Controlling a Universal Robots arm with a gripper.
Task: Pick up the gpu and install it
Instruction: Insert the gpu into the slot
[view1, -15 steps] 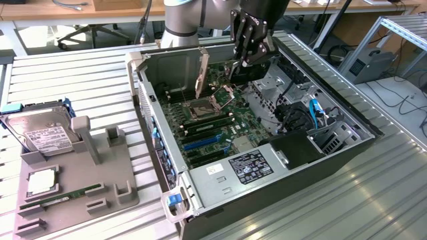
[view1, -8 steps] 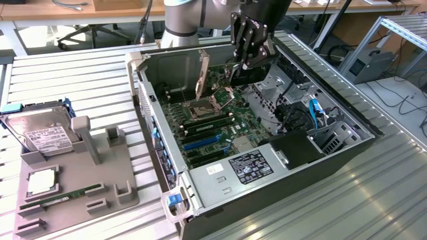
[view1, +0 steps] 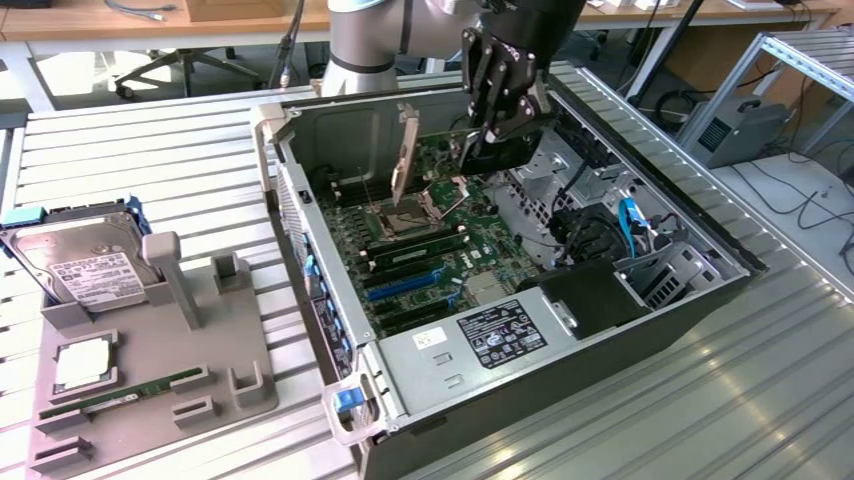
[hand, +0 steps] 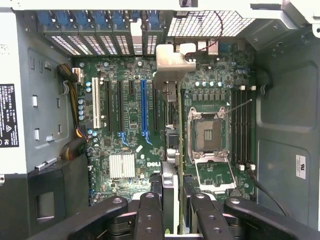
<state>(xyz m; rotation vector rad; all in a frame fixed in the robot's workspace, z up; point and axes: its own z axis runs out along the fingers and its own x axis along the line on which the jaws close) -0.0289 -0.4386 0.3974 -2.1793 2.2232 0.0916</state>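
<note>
The gpu (hand: 176, 120) is a thin card seen edge-on in the wrist view, with its beige metal bracket (hand: 172, 62) at the far end, toward the case's slotted rear wall. My gripper (hand: 174, 216) is shut on the card's near end, one black finger (hand: 150, 212) on each side. In the exterior view the gripper (view1: 491, 135) reaches down into the open computer case (view1: 694, 235), and the bracket (view1: 404, 150) stands upright at the exterior view's left of it. The card hangs over the green motherboard (hand: 125, 135), between the expansion slots and the open CPU socket (hand: 207, 132).
A blue slot (hand: 144, 107), black slots and a white slot (hand: 96, 110) run alongside the card. The power supply (view1: 501, 330) fills the case's near end. Outside the case, at the exterior view's left, a grey fixture (view1: 240, 395) holds a hard drive (view1: 80, 265), a chip and a RAM stick (view1: 120, 392).
</note>
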